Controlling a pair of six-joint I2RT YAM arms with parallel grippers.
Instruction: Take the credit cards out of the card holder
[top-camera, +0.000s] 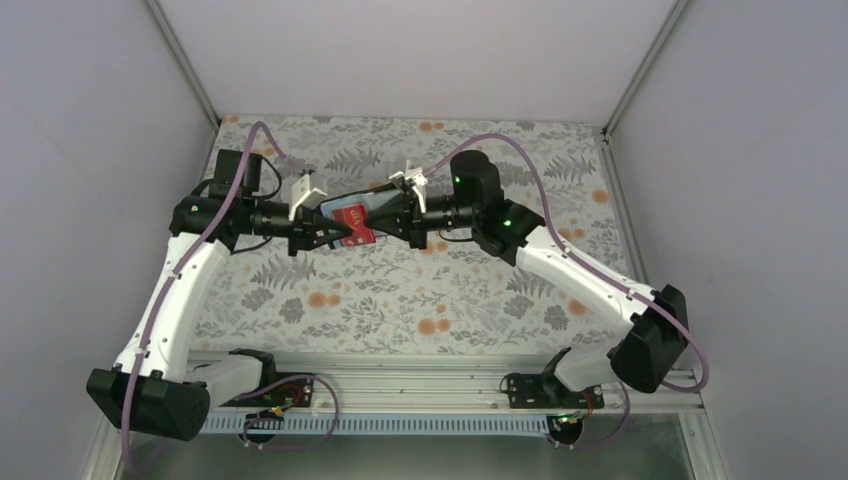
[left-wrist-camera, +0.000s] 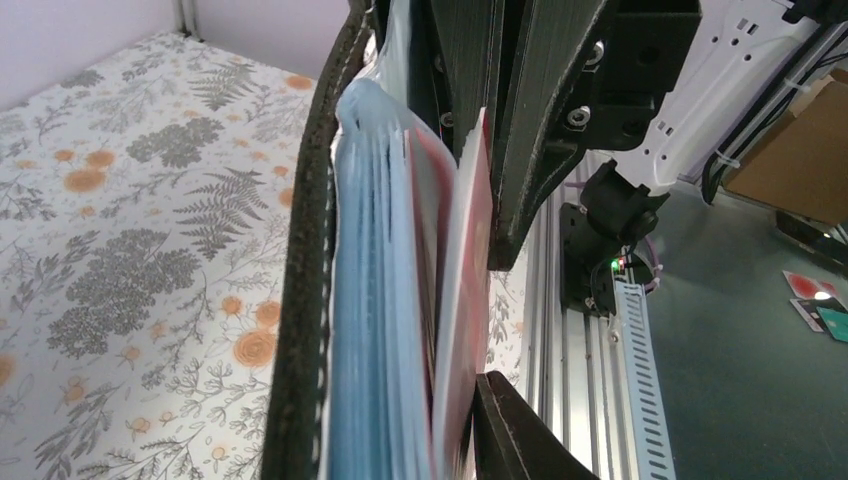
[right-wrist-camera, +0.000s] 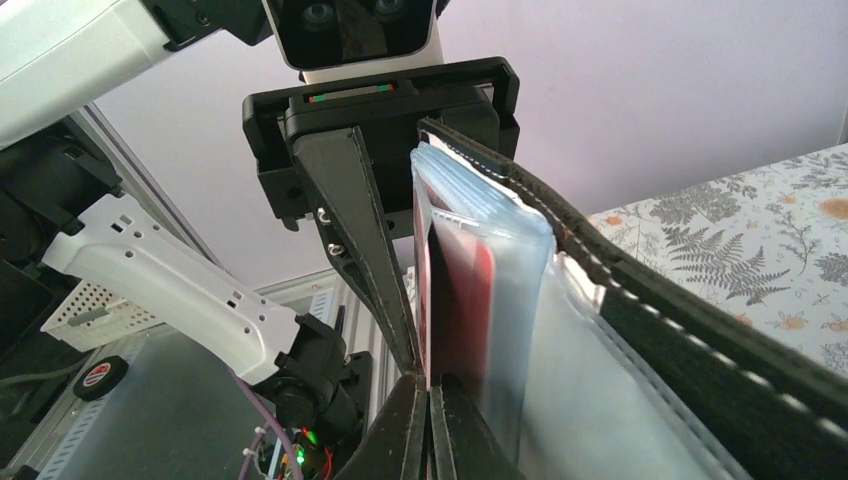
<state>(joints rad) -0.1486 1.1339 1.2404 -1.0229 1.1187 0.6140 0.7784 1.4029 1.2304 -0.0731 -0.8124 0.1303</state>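
The card holder (top-camera: 352, 204) hangs in the air over the table, between my two grippers. In the left wrist view it is edge-on: a dark stitched outer side (left-wrist-camera: 305, 260) and light blue inner leaves (left-wrist-camera: 370, 320). A red card (top-camera: 352, 228) sticks out of it. My left gripper (top-camera: 325, 233) is slightly open around the holder; one finger (left-wrist-camera: 515, 435) presses by the red card (left-wrist-camera: 462, 300) and the other is hidden behind the holder. My right gripper (right-wrist-camera: 430, 385) is shut on the thin edge of the red card (right-wrist-camera: 465, 290).
The floral-patterned table (top-camera: 400, 300) lies below the grippers, with grey walls on three sides. A metal rail (top-camera: 440, 375) carries both arm bases at the near edge. Small flat red and teal pieces (left-wrist-camera: 815, 300) lie on the dark floor beyond the rail.
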